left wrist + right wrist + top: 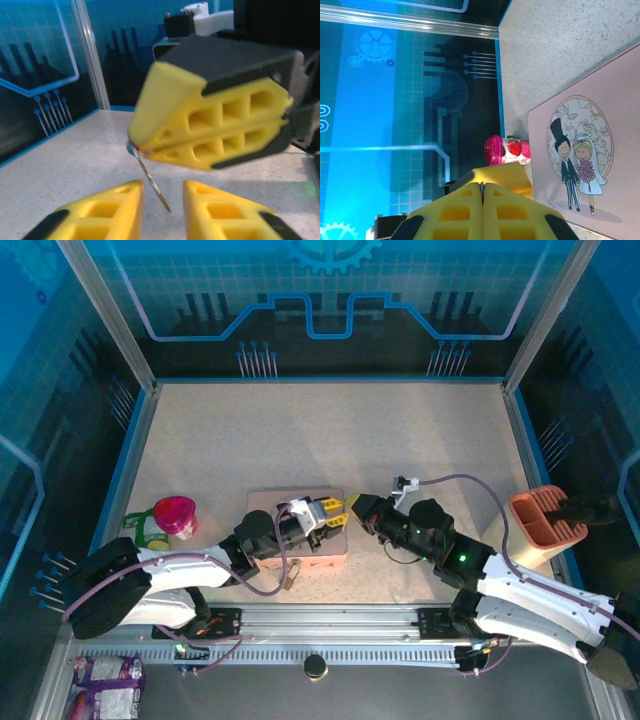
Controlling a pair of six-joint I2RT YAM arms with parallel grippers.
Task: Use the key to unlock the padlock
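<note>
Tightly, the right hand (139, 146) pinches the slim metal key (152, 185).

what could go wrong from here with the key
1. The right gripper pinches the key only by its very end, so it dangles tilted and could swivel or drop.
2. The left gripper is open, the key's tip showing between its fingers; closing off-centre could knock it loose.

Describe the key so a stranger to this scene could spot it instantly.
Start at the pink tin in the table's middle, then the right gripper at its right end. The key is the thin metal sliver dangling from its shut yellow fingertips, slimmer than anything nearby.
</note>
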